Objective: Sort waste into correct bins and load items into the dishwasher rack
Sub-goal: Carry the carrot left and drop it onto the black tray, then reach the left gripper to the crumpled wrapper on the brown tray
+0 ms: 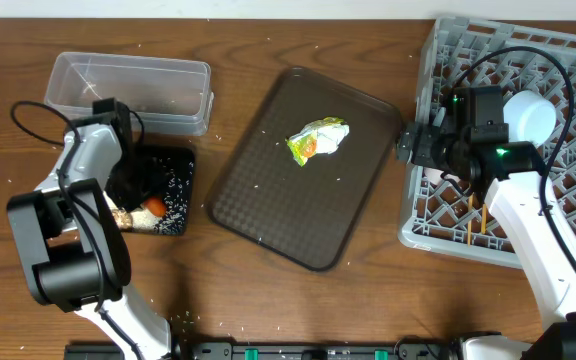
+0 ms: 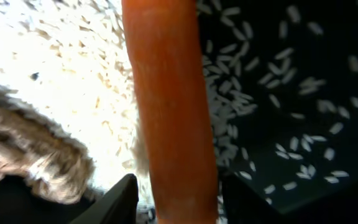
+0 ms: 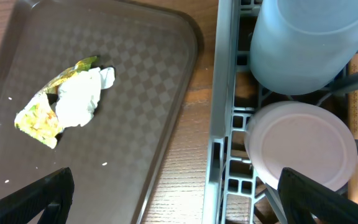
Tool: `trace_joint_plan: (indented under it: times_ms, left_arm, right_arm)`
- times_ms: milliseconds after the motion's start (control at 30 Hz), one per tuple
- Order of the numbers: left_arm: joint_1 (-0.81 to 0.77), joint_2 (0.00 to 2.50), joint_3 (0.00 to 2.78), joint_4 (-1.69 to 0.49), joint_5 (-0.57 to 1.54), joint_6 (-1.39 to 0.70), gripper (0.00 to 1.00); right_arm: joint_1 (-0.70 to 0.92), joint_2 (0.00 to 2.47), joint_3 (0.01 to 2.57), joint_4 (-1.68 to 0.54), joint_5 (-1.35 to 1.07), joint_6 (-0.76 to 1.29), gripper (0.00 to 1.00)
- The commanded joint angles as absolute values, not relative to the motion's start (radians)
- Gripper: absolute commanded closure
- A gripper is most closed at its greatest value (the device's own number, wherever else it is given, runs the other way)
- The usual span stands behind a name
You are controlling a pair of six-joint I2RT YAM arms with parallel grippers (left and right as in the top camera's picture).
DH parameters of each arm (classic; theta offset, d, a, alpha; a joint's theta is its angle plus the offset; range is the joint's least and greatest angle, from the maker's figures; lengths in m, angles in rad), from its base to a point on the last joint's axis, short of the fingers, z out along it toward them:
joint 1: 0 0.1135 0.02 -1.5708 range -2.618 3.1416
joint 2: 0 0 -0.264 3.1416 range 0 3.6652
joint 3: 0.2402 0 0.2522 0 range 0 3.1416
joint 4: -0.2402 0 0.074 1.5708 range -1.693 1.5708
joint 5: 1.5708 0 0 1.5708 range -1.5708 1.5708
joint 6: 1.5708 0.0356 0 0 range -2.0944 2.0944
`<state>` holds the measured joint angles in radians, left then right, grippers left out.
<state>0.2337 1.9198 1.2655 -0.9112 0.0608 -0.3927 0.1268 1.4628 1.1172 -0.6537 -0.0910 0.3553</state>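
Note:
The orange carrot (image 2: 173,112) (image 1: 154,207) lies in the black tray (image 1: 180,162) among rice grains, next to the brown lumpy scrap (image 2: 36,149) (image 1: 123,217). My left gripper (image 2: 179,186) (image 1: 136,195) straddles the carrot's near end, its fingers (image 2: 120,202) slightly apart from it, open. The crumpled wrapper (image 1: 318,140) (image 3: 64,102) rests on the brown serving tray (image 1: 298,210). My right gripper (image 3: 176,186) (image 1: 408,145) hangs open and empty over the strip of table between that tray and the grey rack (image 1: 426,90) (image 3: 225,112). In the rack stand a light blue cup (image 3: 303,43) (image 1: 528,118), a pink cup (image 3: 303,146) and chopsticks (image 1: 475,222).
The clear tub (image 1: 128,90) stands just behind the black tray. A black cable (image 1: 28,120) loops left of my left arm. Rice grains are scattered over the wooden table.

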Motion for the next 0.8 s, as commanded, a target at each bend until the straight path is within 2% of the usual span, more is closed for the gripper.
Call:
trace_joint_plan:
  times_ms: [0,200,267,333,433,600,767]
  left_arm:
    - [0.235,1.875,1.346,-0.944,0.067,-0.393,0.52]
    - [0.207,1.777,1.426,-0.978,0.099,-0.347,0.5]
    - [0.175,1.738,1.428,-0.95,0.133,-0.303,0.41]
    - [0.12,1.7,1.428,-0.902,0.163,-0.245,0.27]
    - [0.002,1.675,1.428,-0.801,0.184,-0.124,0.14]
    - [-0.201,1.733,1.426,-0.605,0.184,0.046,0.0]
    - [-0.355,1.885,1.426,-0.404,0.183,0.139,0.02]
  right_arm:
    - [0.121,1.463,1.118,-0.651,-0.079,0.343,0.01]
    - [0.121,1.463,1.118,-0.65,-0.079,0.343,0.01]
    - [0.121,1.463,1.118,-0.649,-0.079,0.343,0.01]
    - [0.121,1.463,1.118,-0.646,-0.079,0.343,0.01]
    - [0.121,1.463,1.118,-0.645,-0.079,0.343,0.01]
    - [0.121,1.463,1.117,-0.651,-0.079,0.343,0.01]
    - [0.121,1.463,1.117,-0.682,-0.079,0.343,0.01]
